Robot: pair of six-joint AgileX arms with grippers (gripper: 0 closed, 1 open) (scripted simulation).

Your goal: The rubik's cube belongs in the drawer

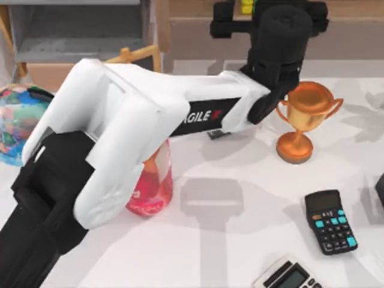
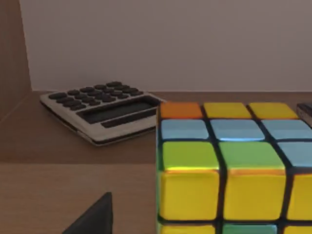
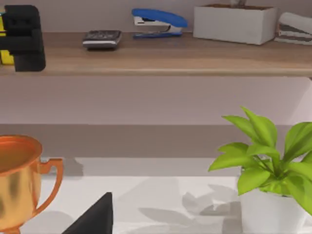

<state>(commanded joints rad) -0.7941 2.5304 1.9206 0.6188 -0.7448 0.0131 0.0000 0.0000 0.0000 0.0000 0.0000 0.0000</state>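
From above: left arm stretched across the white table (image 1: 240, 228), its black left gripper (image 1: 247, 7) over the wooden shelf at the far edge, open at the small yellow-and-green tiled rubik's cube (image 1: 246, 6); shiny copper trophy (image 1: 303, 117) just beside the wrist. At the left wrist: rubik's cube (image 2: 234, 170) close up above the shelf board, near a grey flat calculator (image 2: 105, 109). At the right wrist: left gripper (image 3: 22, 36) far off at the shelf, trophy (image 3: 19, 180), green-leaved potted plant (image 3: 265, 161); right gripper's grip impossible to tell.

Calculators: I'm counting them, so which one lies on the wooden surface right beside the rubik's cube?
The pale grey calculator with dark keys, behind the rubik's cube in the left wrist view. The black calculator with teal keys and the light calculator lie on the white table.
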